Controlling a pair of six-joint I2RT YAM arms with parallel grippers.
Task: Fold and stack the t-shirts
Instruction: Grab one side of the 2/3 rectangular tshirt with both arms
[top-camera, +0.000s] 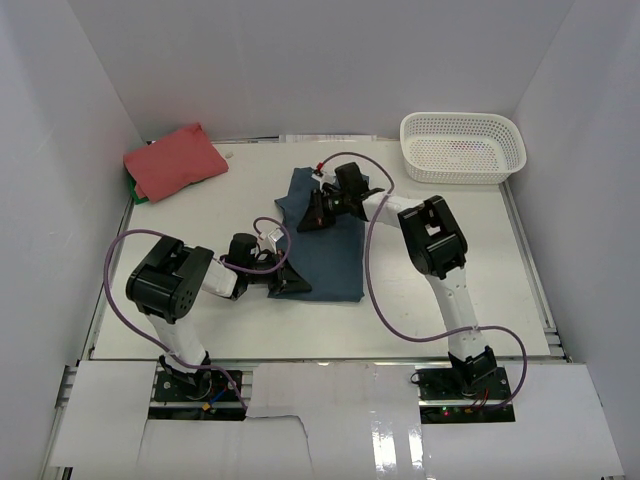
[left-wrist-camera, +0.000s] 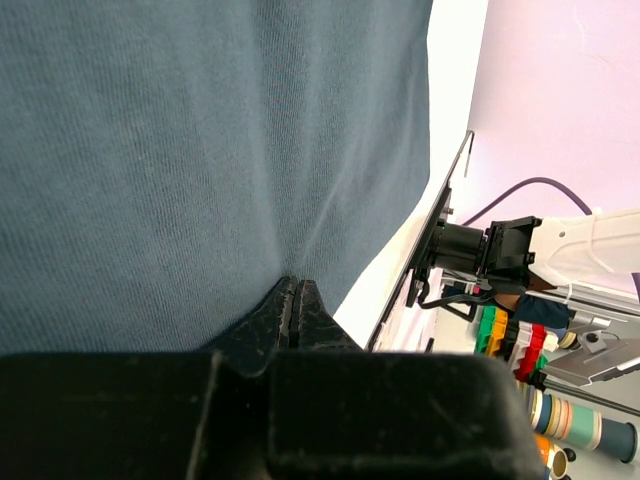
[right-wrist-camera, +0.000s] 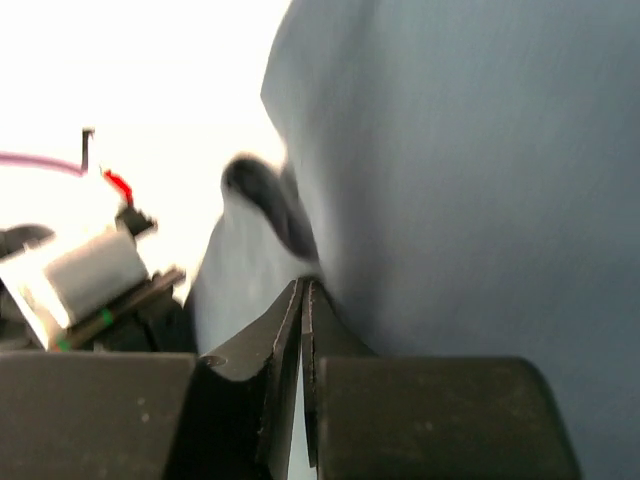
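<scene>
A dark teal-blue t-shirt (top-camera: 330, 250) lies partly folded in the middle of the table. My left gripper (top-camera: 290, 281) is shut at its near left edge; in the left wrist view the cloth (left-wrist-camera: 200, 150) creases in toward the closed tips (left-wrist-camera: 293, 284). My right gripper (top-camera: 316, 214) is shut on the shirt's far left part, where the cloth is bunched up. In the right wrist view the fabric (right-wrist-camera: 480, 180) runs up from the closed tips (right-wrist-camera: 303, 285). A folded coral-red t-shirt (top-camera: 175, 160) rests at the far left corner.
A white lattice basket (top-camera: 462, 147) stands at the far right corner. Something green (top-camera: 137, 196) peeks out from under the red shirt. White walls close in the table on three sides. Purple cables loop off both arms.
</scene>
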